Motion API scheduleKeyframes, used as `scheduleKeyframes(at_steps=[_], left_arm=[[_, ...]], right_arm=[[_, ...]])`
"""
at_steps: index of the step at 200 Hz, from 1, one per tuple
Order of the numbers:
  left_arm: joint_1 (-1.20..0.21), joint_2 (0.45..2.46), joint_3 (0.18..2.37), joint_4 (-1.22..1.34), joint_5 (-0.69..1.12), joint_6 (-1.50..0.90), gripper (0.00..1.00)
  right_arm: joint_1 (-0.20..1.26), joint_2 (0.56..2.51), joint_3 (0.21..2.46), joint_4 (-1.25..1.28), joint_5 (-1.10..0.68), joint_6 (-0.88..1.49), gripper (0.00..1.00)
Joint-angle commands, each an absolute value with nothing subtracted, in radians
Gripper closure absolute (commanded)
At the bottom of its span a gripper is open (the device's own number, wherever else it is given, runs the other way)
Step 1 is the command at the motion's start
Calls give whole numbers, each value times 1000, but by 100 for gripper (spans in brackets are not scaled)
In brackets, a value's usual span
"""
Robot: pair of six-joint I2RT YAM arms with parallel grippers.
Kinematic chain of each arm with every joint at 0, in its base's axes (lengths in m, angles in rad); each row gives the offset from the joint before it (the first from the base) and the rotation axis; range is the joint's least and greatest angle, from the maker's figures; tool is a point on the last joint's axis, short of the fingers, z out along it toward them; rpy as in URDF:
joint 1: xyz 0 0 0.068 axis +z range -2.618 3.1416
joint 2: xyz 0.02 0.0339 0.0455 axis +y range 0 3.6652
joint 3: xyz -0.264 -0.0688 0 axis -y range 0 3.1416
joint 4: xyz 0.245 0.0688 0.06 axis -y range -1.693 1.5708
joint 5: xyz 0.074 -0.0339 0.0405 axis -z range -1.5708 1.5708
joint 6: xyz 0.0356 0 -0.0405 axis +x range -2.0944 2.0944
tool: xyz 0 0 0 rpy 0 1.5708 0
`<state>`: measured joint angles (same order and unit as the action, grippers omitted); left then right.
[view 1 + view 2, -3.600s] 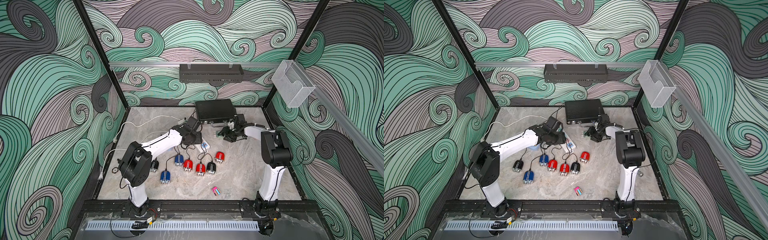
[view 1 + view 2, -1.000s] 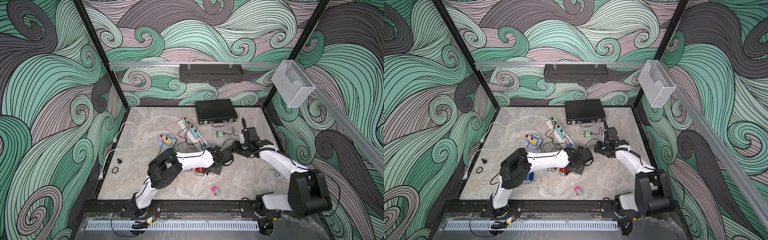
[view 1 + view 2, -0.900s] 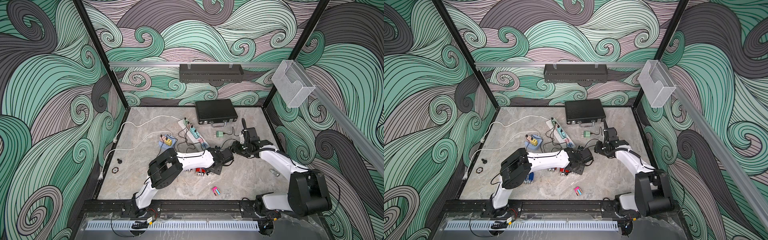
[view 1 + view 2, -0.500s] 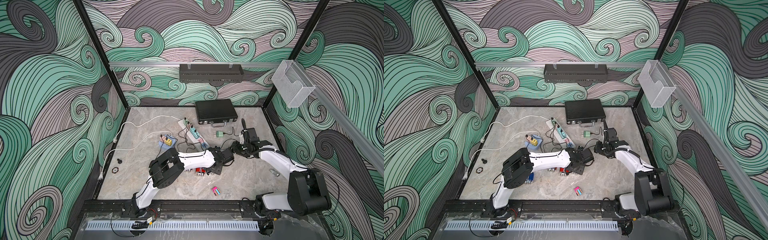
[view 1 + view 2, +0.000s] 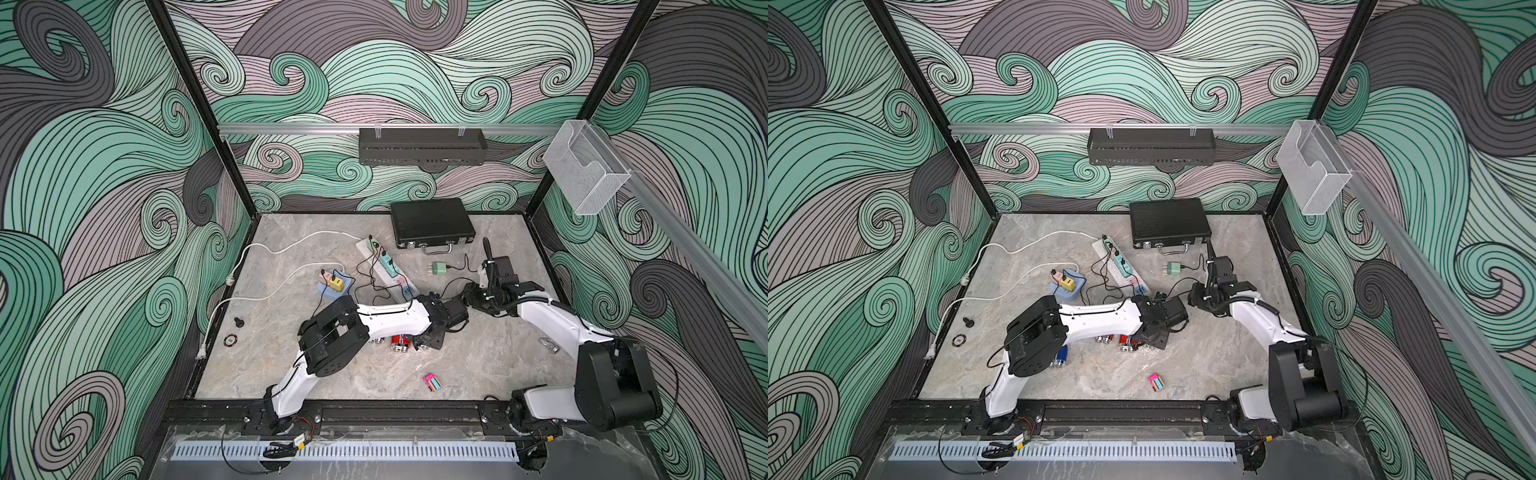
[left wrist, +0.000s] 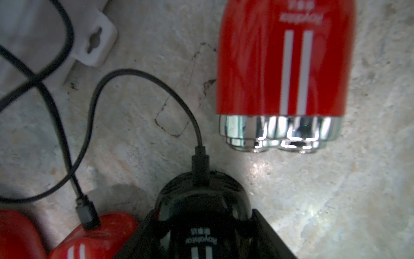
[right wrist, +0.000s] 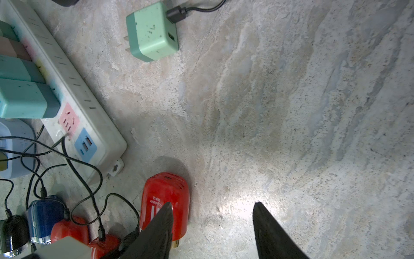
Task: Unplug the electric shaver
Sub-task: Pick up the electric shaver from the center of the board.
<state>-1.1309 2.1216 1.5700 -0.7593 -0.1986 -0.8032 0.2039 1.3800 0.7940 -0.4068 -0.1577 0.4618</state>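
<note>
My left tool (image 5: 433, 337) is open around the glossy black rounded electric shaver (image 6: 201, 201), its thin black rubbery cable (image 6: 134, 71) plugged in. My right tool (image 7: 212, 204) hangs spread, empty, above the mottled grey stone-look surface (image 7: 291, 112), ringed by swirl-patterned walls (image 5: 395, 62).

Top views high, looking down – wrist cameras close above table (image 7: 291, 112)

You've got the left gripper (image 5: 432, 337) down on a shaver (image 5: 422, 347) beside the red shaver (image 5: 400, 342), with the right gripper (image 5: 466, 299) close by, just behind it. Green adapter (image 5: 439, 269) lies apart from the power strip (image 5: 384, 266).
</note>
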Motion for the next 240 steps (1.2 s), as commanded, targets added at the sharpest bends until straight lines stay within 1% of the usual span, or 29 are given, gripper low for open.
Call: scheduleKeyframes(at_steps=[1,34,50,68,105,171,200,240], left_arm=[[-1131,2166,1580,-786,-169,-821,40],[-1130,2171,1585,-787,-163,-819,40],[-1131,2162,1577,-777,-165,-816,50],[-1130,2144,1562,-754,-170,-804,57],[-1130,2077,1526,-707,-197,-784,64],[-1130,1952,1450,-609,-202,-758,65],[-1130,1883,1385,-526,-184,-741,65],[-1128,1822,1327,-420,-149,-663,64]], right_arm=[[208,1390,787,-400,-168,475,42],[207,1391,785,-401,-168,475,42],[208,1389,787,-401,-168,474,42],[208,1385,787,-403,-164,476,42],[209,1366,785,-415,-168,482,42],[209,1286,753,-401,-308,526,44],[209,1274,708,-336,-423,568,45],[209,1237,663,-278,-530,584,48]])
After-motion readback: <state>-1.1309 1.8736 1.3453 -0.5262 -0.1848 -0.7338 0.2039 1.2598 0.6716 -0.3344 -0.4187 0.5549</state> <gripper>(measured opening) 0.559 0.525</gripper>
